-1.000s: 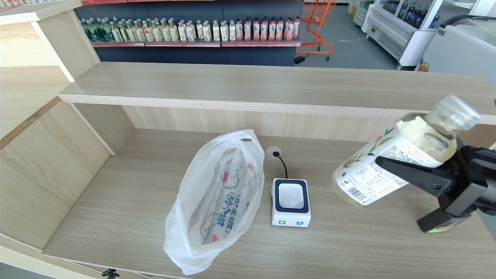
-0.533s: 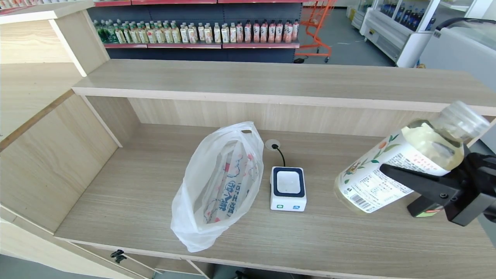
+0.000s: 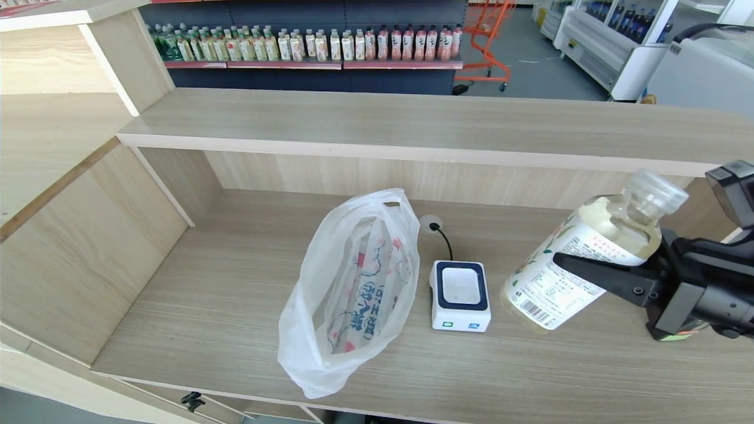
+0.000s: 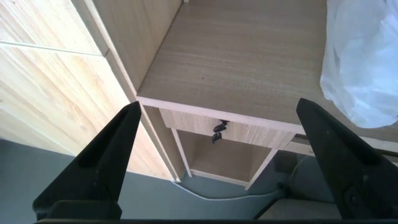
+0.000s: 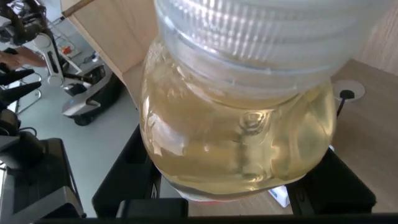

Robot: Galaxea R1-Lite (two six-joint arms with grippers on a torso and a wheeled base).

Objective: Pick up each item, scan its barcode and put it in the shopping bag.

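Aslant, the bottle (image 3: 545, 287) clamped by the right tool (image 3: 574, 268) aims its base toward the scanner (image 3: 460, 294), cap upward.

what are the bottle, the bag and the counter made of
Bottle: clear glossy plastic, probably; see-through wall, ribbed cap.
Bag: thin translucent white plastic film; crinkled and limp.
Counter: matte wood-grain board, possibly laminate; even, streaked grain.
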